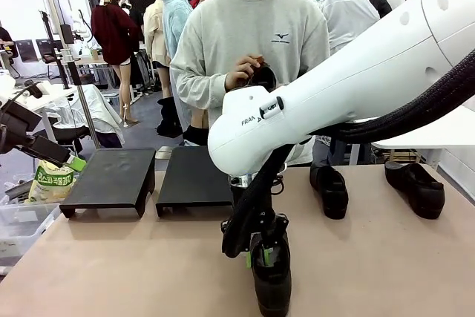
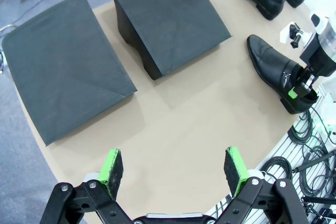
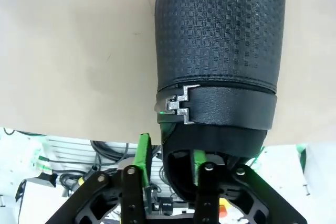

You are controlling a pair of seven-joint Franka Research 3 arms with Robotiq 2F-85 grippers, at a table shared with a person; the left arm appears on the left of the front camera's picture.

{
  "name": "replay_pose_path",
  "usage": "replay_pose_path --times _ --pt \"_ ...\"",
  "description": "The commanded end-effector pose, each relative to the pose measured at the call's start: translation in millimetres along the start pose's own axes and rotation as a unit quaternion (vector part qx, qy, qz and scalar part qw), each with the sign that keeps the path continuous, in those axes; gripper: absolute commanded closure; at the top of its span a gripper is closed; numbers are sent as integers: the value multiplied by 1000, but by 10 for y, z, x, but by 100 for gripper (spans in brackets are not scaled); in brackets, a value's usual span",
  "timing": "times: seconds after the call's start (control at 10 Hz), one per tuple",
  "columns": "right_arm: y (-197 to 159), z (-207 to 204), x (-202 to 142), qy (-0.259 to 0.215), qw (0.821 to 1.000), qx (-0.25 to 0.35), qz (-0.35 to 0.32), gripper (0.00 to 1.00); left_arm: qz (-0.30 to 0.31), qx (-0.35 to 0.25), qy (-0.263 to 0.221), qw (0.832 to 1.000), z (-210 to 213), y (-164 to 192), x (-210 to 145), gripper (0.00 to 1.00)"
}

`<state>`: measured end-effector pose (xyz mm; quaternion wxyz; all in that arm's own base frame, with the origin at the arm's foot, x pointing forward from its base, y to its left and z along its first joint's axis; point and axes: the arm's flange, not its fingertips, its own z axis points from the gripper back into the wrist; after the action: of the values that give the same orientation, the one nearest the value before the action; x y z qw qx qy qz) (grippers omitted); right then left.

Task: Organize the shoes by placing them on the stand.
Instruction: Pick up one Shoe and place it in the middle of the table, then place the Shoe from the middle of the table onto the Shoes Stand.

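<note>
One black shoe (image 1: 272,281) lies on the tan table near its front edge, buckle strap (image 3: 181,103) facing my right wrist camera. My right gripper (image 3: 170,153) straddles the side wall of the shoe's collar, one finger inside and one outside, open with a gap at the outer pad. Two more shoes (image 1: 330,191) (image 1: 415,187) lie at the right. The person holds a dark shoe (image 1: 262,76) at chest height. Two black stands (image 1: 111,176) (image 1: 194,176) sit bare at the left. My left gripper (image 2: 173,169) hovers open and bare above the table's left end.
A green-and-white bag (image 1: 52,182) and a clear bin (image 1: 15,228) sit off the table's left end. Cables (image 2: 310,166) hang beyond the near edge. Bare tabletop (image 2: 178,119) lies between the stands and the front shoe.
</note>
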<state>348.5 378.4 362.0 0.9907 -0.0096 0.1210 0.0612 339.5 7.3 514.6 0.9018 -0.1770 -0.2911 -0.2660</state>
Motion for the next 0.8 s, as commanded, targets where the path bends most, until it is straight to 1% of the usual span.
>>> replay_pose_path --times 0.0,0.1,0.3,0.4,0.5,0.6,0.7 --pt "30 8 24 6 999 31 4 3 -7 -7 -2 1000 4 27 -13 0" --pt "21 20 19 2 999 33 1 0 -7 -7 -2 1000 4 27 -13 0" --pt "2 37 -13 -4 999 35 -6 0 -7 -7 -2 1000 4 27 -13 0" --pt "22 28 -18 -4 999 33 1 0 -7 -7 -2 1000 4 27 -13 0" --pt "24 30 -28 -8 1000 28 3 0 -7 -7 -2 1000 4 27 -13 0" --pt "11 25 -29 -26 1000 6 -16 0 -7 -7 -2 1000 4 27 -13 0" --pt "30 49 7 -4 1000 17 -5 0 -7 -7 -2 1000 4 27 -13 0"
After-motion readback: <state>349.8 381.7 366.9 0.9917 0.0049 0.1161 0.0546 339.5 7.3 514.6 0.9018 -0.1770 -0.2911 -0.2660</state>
